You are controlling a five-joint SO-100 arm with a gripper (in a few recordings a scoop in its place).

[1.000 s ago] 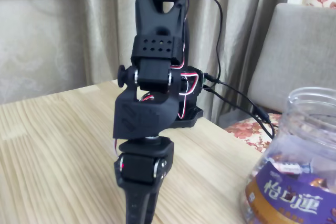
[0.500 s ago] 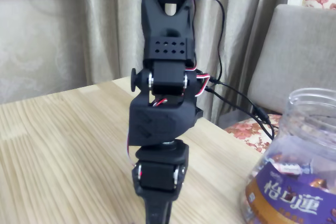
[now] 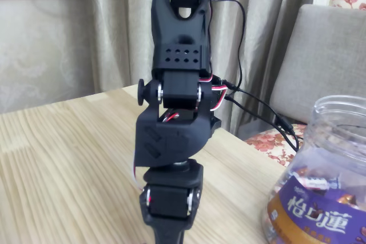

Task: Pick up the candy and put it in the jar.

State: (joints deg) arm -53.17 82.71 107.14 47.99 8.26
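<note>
The clear plastic jar [image 3: 327, 195] with its purple and orange-brown label stands at the lower right of the fixed view. Its wide mouth is uncovered, and wrapped sweets show through its wall. My black arm [image 3: 178, 78] rises in the middle of the picture and bends down toward the table, just left of the jar. The base of my gripper [image 3: 170, 228] shows at the bottom edge, but its fingers are cut off below the frame. The purple-wrapped candy is out of view, so I cannot see whether anything is held.
The light wooden table [image 3: 63, 164] spreads out to the left of the arm. Black cables [image 3: 260, 104] run from the arm's base toward the right. A grey upholstered chair [image 3: 329, 55] stands behind the table's far right edge, and curtains hang behind.
The arm's lower part has swung to the right, closer to the jar, and has sunk a little in the picture. The jar has not moved.
</note>
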